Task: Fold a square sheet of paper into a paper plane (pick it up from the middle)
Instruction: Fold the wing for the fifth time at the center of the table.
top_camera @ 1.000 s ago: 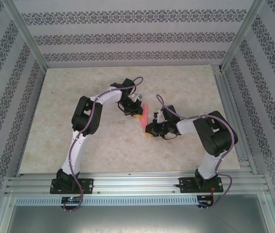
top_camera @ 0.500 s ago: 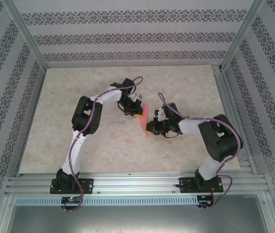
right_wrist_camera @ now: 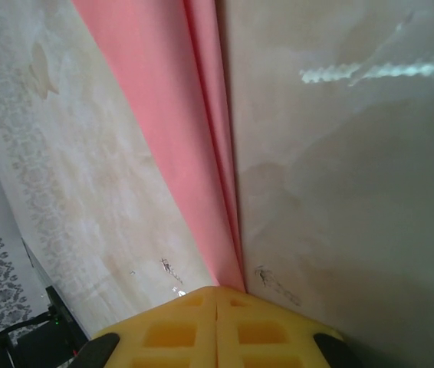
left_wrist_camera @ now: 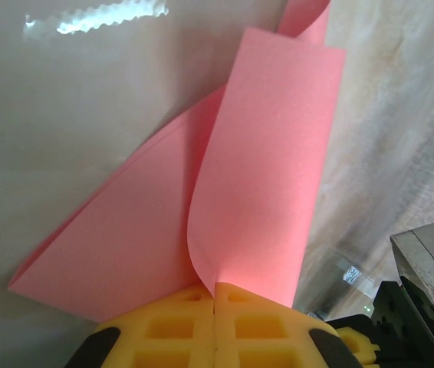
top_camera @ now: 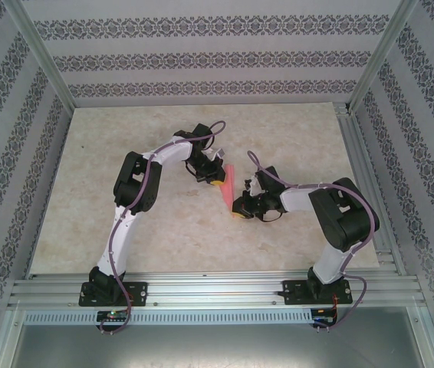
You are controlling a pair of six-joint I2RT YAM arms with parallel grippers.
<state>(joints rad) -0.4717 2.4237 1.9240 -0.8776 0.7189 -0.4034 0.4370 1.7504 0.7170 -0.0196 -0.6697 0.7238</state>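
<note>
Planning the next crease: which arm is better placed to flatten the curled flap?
Probably left: the left gripper is shut on the paper at the curl's base; the right gripper slides along the narrow folded end, pressing it.

- Overhead cam looks bright and evenly lit to me: soft diffuse light, with only faint, fuzzy shadows on the table (top_camera: 125, 146). The walls (top_camera: 202, 57) lean outward toward the frame edges, so there's some wide-angle stretch.
- Left wrist cam: wavy white glare streak top-left. The tabletop reads grey and dim there and paler on the right. The pink paper (left_wrist_camera: 263, 169) is crisp, with soft shading inside its curl. Bottom-right corner is mushy and out of focus.
- Right wrist cam: same squiggly glare upper right, grey sheen under it, and the left side is paler.
</note>
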